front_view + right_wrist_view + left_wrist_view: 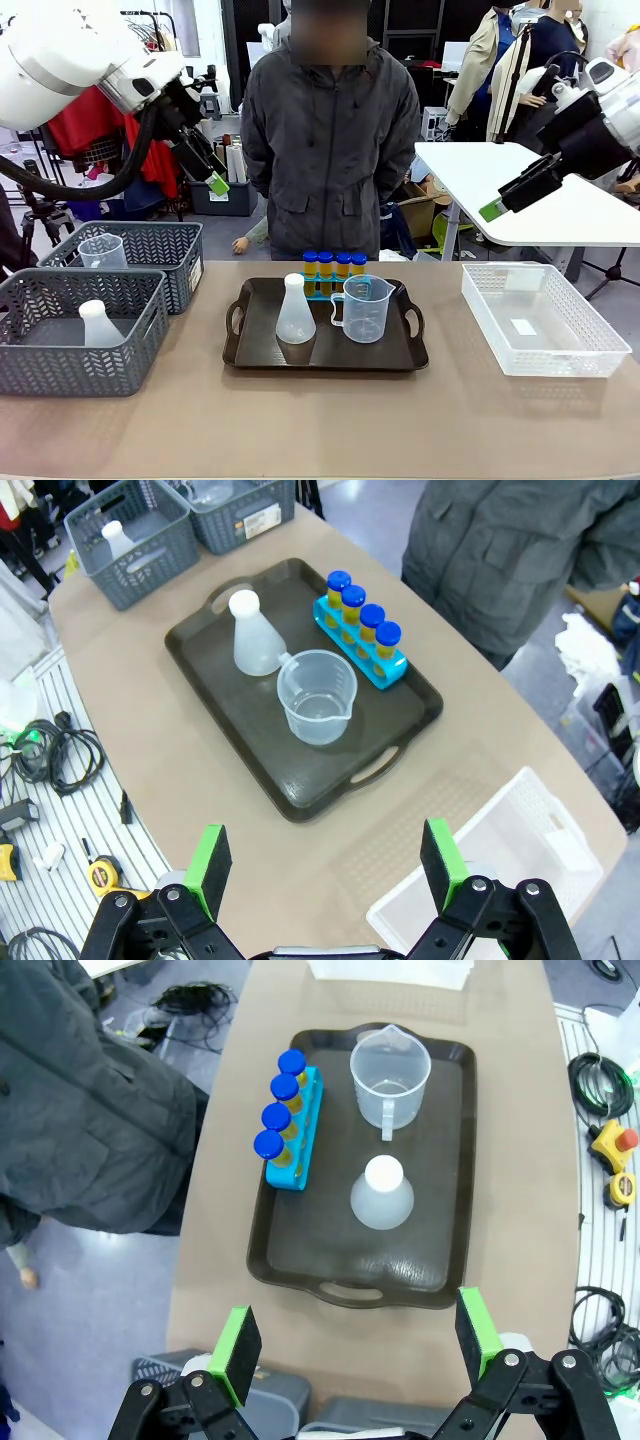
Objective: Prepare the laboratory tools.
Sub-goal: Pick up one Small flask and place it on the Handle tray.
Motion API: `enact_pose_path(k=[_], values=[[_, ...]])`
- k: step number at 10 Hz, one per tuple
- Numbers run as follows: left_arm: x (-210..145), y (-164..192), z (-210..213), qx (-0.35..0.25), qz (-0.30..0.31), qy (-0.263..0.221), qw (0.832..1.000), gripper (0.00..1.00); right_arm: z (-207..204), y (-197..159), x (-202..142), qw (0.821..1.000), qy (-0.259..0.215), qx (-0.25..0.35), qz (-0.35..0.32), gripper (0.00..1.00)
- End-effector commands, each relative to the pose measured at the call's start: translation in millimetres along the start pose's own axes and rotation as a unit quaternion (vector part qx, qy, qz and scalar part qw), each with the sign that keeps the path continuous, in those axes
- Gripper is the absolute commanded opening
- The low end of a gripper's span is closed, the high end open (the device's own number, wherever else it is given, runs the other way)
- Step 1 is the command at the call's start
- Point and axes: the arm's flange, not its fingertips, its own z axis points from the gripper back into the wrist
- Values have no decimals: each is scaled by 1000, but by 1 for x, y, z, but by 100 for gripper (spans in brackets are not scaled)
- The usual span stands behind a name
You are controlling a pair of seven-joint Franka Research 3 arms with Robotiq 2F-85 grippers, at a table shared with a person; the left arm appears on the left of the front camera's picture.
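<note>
Table (330,420) is shared with a person (330,130) standing at the far edge. Two grey mesh baskets (75,335) are seen at the robot's left; a spare flask and a spare beaker are held in them, one each. A clear bin (540,318) is seen at the right. A dark tray (325,355) is set mid-table.

On the tray: measuring beaker (364,308) upright, conical flask (295,310) upright just beside it, apart. Behind them, at the tray's far edge, the blue rack (295,1130) is loaded with four blue-capped tubes (280,1103) of yellow liquid. All listed tools are judged to be laid out on the tray already.

Left hand (355,1345) is raised well above the table, jaws wide, nothing held. Right hand (325,870) likewise raised, jaws wide, empty.

Risks, as judged:
- Flask is light and narrow-necked; it could be tipped by an off-centre pinch or a sideways approach.
- Beaker and flask stand close; one could be knocked while the other is reached for.
- Tubes could be pulled askew and the rack dragged or toppled if a cap is gripped off-axis.
- The person is close to the rack side; a reach there should be watched.
</note>
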Motion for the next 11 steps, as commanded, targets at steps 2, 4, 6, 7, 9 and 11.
enact_pose_path(k=[2,4,6,7,9,11], values=[[-1,1,3,-2,0,0,1000,100,0,-1,1,1000,-9,9,-3,100],[-1,1,3,-2,0,0,1000,100,0,-1,1,1000,-9,9,-3,100],[-1,1,3,-2,0,0,1000,100,0,-1,1,1000,-9,9,-3,100],[-1,1,3,-2,0,0,1000,100,0,-1,1,1000,-9,9,-3,100],[-1,1,3,-2,0,0,1000,100,0,-1,1,1000,-9,9,-3,100],[-1,1,3,-2,0,0,1000,100,0,-1,1,1000,-9,9,-3,100]])
